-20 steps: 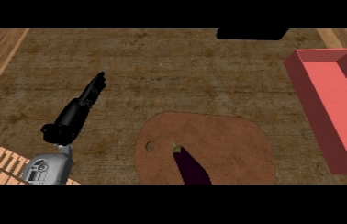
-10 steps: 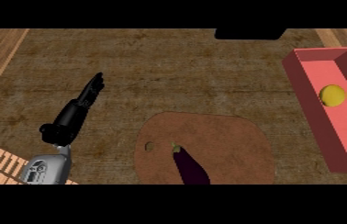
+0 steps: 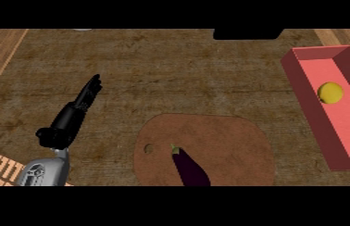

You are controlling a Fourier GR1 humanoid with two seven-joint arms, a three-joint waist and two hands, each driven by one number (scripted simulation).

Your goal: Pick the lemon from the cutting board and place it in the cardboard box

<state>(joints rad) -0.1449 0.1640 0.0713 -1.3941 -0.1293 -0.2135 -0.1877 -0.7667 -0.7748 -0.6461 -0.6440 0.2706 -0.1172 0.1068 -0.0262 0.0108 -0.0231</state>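
Head view — lemon (image 3: 330, 92) lies inside the pink-walled box (image 3: 305, 84), well apart from the cutting board (image 3: 226, 144).
Left hand (image 3: 74, 113) is held straight-fingered, grasping nothing; right hand is not seen. Placement is judged done — only clear withdrawal is advised. An eggplant (image 3: 189, 168) lies on the board; brown wood-grain counter (image 3: 184, 72).

Your way from the cutting board (image 3: 226, 137) to the red box (image 3: 321, 109) lies open across bare counter (image 3: 191, 77); only an eggplant (image 3: 190, 169) occupies the board's near edge.
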